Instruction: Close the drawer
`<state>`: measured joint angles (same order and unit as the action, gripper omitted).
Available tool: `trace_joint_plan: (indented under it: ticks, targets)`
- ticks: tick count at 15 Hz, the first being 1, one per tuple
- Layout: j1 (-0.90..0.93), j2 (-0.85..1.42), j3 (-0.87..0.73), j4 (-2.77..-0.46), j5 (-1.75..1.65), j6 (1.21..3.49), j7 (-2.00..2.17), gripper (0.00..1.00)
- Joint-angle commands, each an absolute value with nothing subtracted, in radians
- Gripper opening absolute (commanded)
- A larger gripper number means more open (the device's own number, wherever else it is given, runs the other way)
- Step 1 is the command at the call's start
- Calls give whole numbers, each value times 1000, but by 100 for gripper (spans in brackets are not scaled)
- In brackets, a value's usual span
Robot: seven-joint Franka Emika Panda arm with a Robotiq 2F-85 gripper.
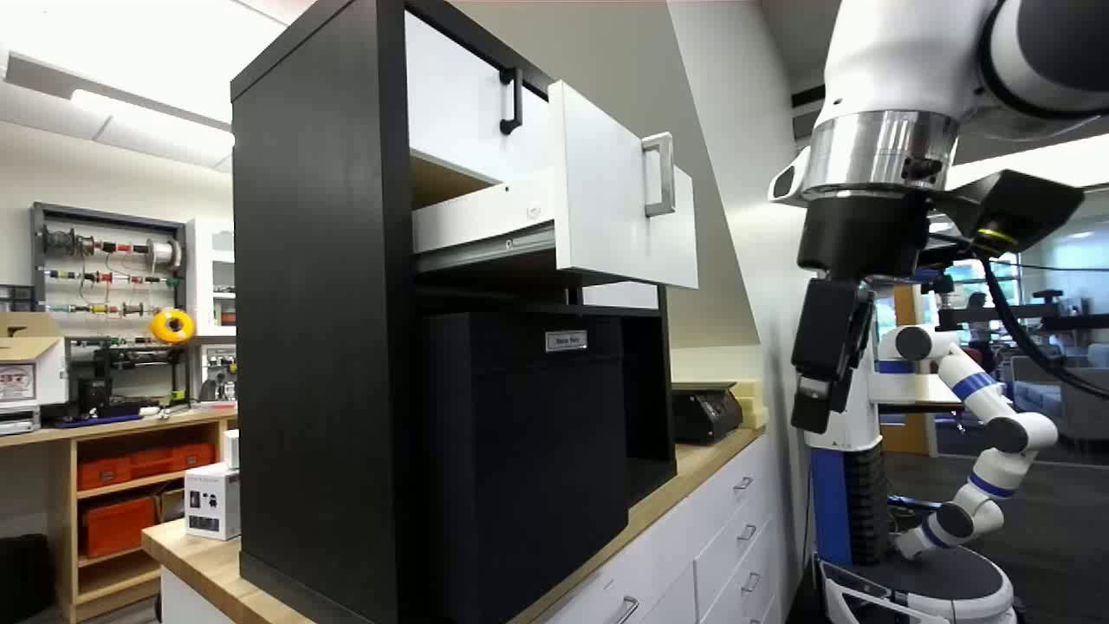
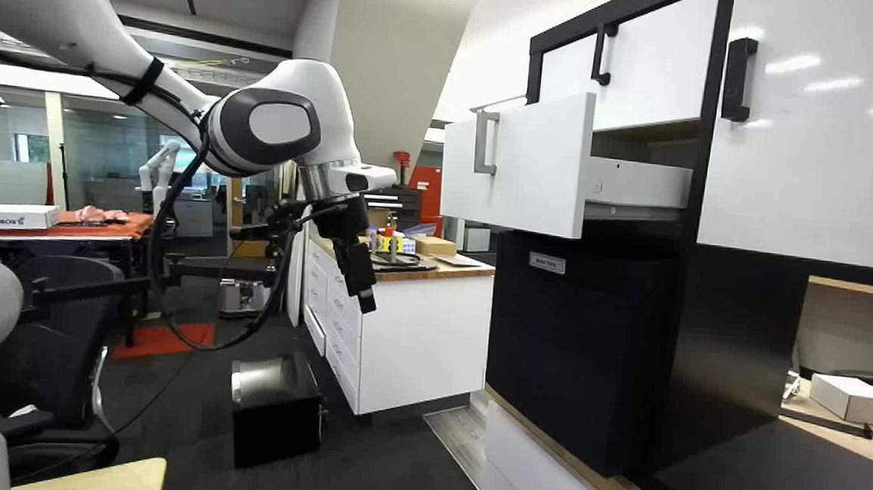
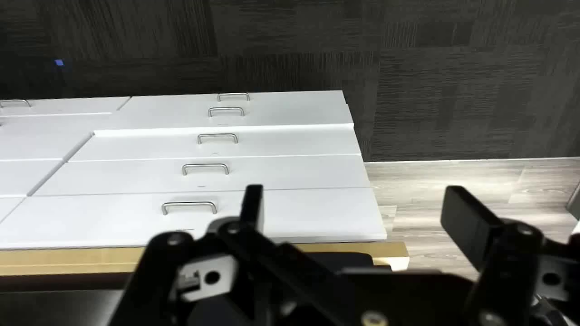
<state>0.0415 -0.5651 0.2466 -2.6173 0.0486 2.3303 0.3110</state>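
Note:
The drawer is white and flat-fronted with a grey bar handle. It is pulled well out of the tall black cabinet [image 1: 312, 303], and its pale side and metal runner show. Its front [image 1: 606, 199] shows in both exterior views [image 2: 532, 175]. The drawer does not show in the wrist view. My gripper [image 1: 816, 412] hangs pointing down in front of the drawer and lower than its front, apart from it. It also shows in an exterior view [image 2: 366, 297]. In the wrist view its two fingers stand wide apart with nothing between them [image 3: 353, 203].
A shut white front [image 1: 468, 95] with a black handle lies above the drawer. A large black front [image 1: 546, 451] with a label stands below it. White counter drawers [image 3: 204, 176] run along underneath. A white island [image 2: 423, 343] and a black box [image 2: 274, 417] are near the arm.

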Motion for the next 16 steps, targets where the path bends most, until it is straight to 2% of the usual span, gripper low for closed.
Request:
trace_joint_plan:
  ticks: [1, 9, 16]
  targets:
    - [55, -564, 233, -2615, 38, 2327, 318, 100]
    - [62, -556, 222, -2612, 46, 2324, 298, 100]
    - [59, -632, 195, -2584, 29, 2202, 254, 100]
